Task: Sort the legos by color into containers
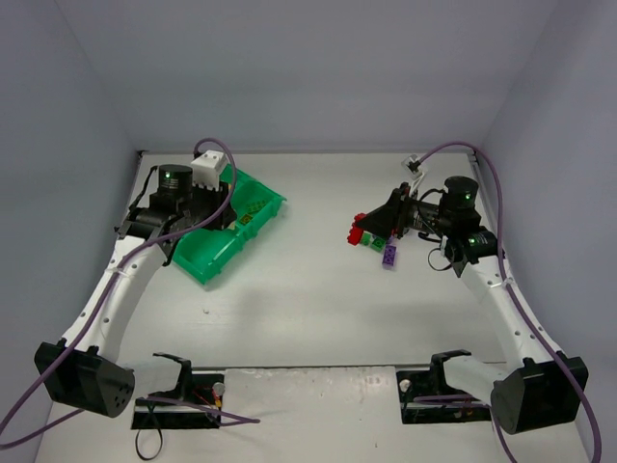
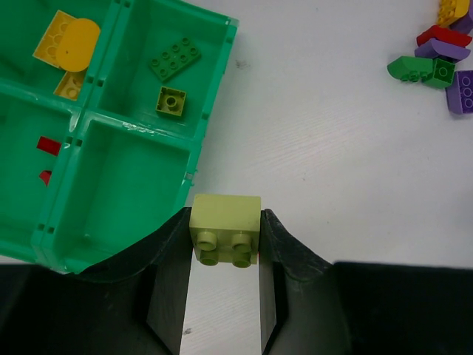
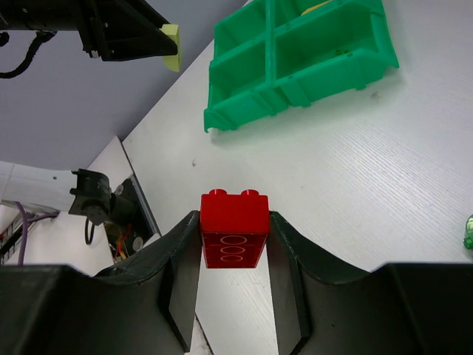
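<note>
while clamped between the fingers of the left gripper (image 2: 225, 222), a lime brick (image 2: 225, 214) sits with its studs toward the wrist camera, just outside the tray (image 2: 209, 111) by a corner of one compartment. the compartment next along that wall holds a dark green brick (image 2: 175, 58) and a second lime brick (image 2: 171, 100). the one beyond it holds yellow bricks (image 2: 65, 41), and the fourth shows red pieces (image 2: 49, 146). well apart from the tray, the right gripper (image 3: 235, 222) is closed on a red brick (image 3: 235, 229), raised off the table (image 3: 384, 185). a pile (image 2: 425, 69) of loose green, purple, red and yellow bricks lies far from the tray.
</note>
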`<state>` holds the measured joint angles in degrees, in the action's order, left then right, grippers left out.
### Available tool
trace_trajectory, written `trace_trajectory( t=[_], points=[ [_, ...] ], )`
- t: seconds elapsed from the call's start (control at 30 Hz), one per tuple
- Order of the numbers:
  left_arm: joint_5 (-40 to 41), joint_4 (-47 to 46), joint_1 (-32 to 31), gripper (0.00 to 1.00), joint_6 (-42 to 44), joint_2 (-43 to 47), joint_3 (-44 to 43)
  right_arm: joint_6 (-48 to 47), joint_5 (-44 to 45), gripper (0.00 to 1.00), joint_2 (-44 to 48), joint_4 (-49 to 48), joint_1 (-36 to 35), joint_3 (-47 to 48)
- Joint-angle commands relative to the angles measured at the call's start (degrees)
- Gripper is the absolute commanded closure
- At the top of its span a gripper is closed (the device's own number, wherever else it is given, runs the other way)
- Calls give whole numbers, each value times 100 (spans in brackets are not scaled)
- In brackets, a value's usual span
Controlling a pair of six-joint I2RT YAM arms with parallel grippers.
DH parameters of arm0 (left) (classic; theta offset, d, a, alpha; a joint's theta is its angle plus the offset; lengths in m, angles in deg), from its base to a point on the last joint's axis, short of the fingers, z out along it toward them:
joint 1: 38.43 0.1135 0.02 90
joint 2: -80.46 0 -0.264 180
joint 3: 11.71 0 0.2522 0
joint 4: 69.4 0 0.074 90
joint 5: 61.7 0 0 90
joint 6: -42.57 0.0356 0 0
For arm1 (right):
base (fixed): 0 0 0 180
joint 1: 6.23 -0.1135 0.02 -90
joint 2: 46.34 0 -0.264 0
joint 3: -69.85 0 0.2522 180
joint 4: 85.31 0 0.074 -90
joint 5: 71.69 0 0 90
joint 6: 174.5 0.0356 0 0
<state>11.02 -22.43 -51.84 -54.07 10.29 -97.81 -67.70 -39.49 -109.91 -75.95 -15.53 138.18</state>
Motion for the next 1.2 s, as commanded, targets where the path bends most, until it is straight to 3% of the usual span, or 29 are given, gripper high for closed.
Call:
trace_trajectory(
  t=[0.0, 0.7, 1.07, 1.17],
  points=[
    [242, -166, 49, 100, 22, 135, -369, -27, -3, 100, -33, -245, 42, 291],
    [796, -763, 75, 100, 57, -594, -536, -168, 181, 100, -15, -70, 42, 283],
    [779, -1563, 75, 100, 48, -1841, -1053, -282, 322, 100, -6, 62, 95, 309],
    [744, -1669, 75, 96, 57, -2307, -1361, -291, 348, 100, -6, 98, 121, 300]
  ],
)
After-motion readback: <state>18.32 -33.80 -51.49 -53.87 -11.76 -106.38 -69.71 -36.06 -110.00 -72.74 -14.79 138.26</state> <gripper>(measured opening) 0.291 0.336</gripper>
